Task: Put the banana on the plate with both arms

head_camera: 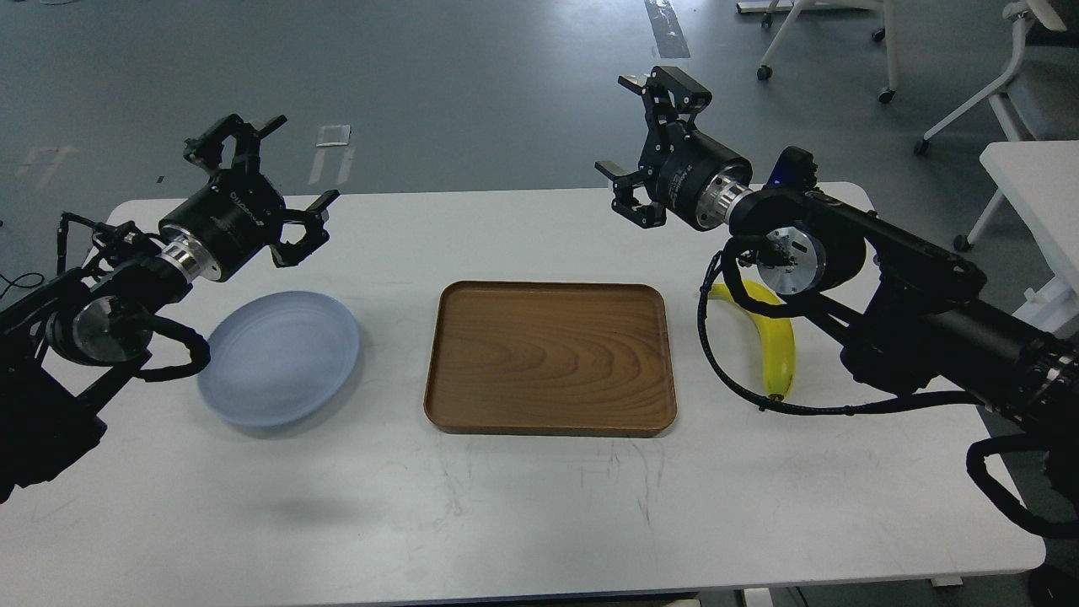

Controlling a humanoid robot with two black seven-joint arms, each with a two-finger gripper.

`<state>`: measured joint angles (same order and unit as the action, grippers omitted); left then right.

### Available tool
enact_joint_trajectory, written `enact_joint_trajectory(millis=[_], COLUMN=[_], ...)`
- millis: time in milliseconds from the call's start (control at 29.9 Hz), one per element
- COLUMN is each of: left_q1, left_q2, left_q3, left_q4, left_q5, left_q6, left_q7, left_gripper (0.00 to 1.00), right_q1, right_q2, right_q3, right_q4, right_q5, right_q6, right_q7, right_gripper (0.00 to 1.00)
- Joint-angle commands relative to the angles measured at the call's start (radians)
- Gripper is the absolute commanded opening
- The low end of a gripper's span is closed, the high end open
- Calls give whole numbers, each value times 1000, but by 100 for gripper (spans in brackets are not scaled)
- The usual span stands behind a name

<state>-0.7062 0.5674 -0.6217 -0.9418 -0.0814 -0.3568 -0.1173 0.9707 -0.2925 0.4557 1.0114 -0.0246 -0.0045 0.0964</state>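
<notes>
The yellow banana lies on the white table to the right of the tray, partly behind my right arm and its cable. The pale blue plate sits at the left, with nothing on it. My left gripper is open and empty, held above the table behind the plate. My right gripper is open and empty, held high above the table's far edge, behind and left of the banana.
A brown wooden tray lies in the table's middle between plate and banana. Wheeled chairs and a second white table stand at the far right on the grey floor.
</notes>
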Motion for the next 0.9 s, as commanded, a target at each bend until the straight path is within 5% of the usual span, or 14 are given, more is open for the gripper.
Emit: enact_joint_trajectory(millis=[0, 870], left_q1=[-1, 7], left_q2=[0, -37], left_q3=[-7, 5], left_q4=[0, -26], left_q5=[-1, 0], left_q6=[1, 19], left_q7=[8, 10], left_gripper=[98, 98], right_q1=[-1, 39], right_q2=[-2, 16], right_q3=[1, -45], right_q4=[1, -16], right_q5=[0, -8], right_q6=[0, -5], right_q7=[-6, -21], right_gripper=[100, 100])
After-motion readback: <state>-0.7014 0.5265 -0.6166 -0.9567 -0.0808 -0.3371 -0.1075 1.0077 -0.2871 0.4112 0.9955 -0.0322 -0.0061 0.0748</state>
